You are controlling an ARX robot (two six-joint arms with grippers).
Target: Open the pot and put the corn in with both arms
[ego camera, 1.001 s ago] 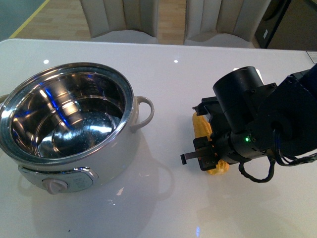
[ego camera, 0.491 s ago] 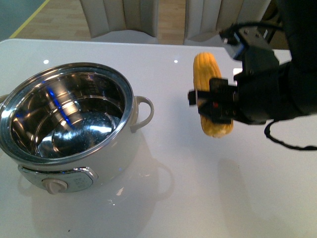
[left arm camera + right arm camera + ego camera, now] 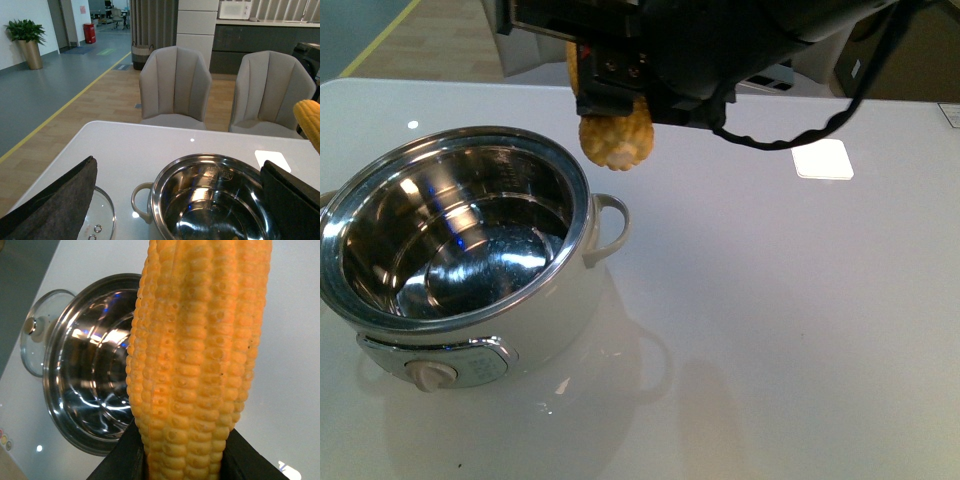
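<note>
Table: white, glossy; it bears the pot and the lid.

Right arm: black, reaching across the top of the front view from the right, above the far part of the table.

Pot: stands at the left of the table, uncovered, steel inside bare. Dial faces the robot. One looped handle shows on its right side.

Lid: glass, lying flat on the table just beside the pot, on the pot's left. Knob visible in the right wrist view.

Corn: off the table, held in the air, roughly upright with its blunt end down. It hangs by the pot's far right rim, above the handle, not inside the pot. The left wrist view shows its tip at the pot's right.

Right gripper: jaws clamped on the corn, one finger on either side of the cob.

Left gripper: jaws wide apart, holding nothing; its fingers frame the pot and lid.
</note>
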